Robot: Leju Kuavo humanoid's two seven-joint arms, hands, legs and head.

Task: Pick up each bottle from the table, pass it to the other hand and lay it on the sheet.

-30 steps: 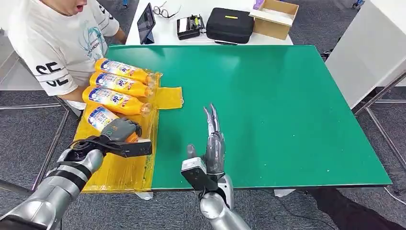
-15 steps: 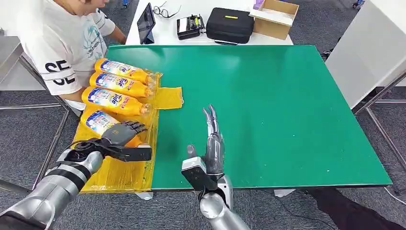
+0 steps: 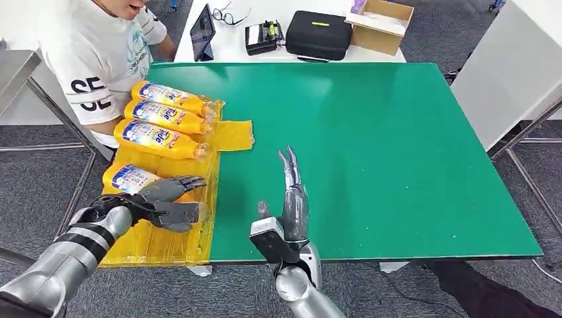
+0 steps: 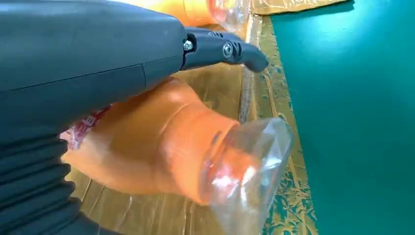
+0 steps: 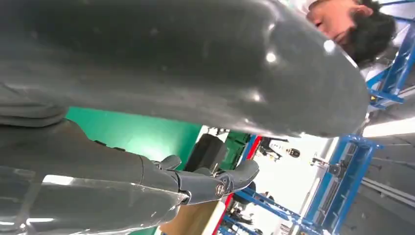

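Where glossy yellow sheet [image 3: 166, 242] crinkles over green table [image 3: 397, 146]: 4 orange bottles lying flat, nearest bottle [image 3: 129, 179] now released. Left hand [image 3: 166, 202] since 1 s ago opened, fingers spread above it. Right hand [image 3: 291, 199] open, straight, empty.

The table [image 3: 371, 152] is plain green. At its left edge lies a glossy yellow sheet [image 3: 166, 242] bearing four orange bottles [image 3: 162, 118] with blue, white and red labels. Both hands, left [image 3: 169, 202] and right [image 3: 291, 205], are dark grey.
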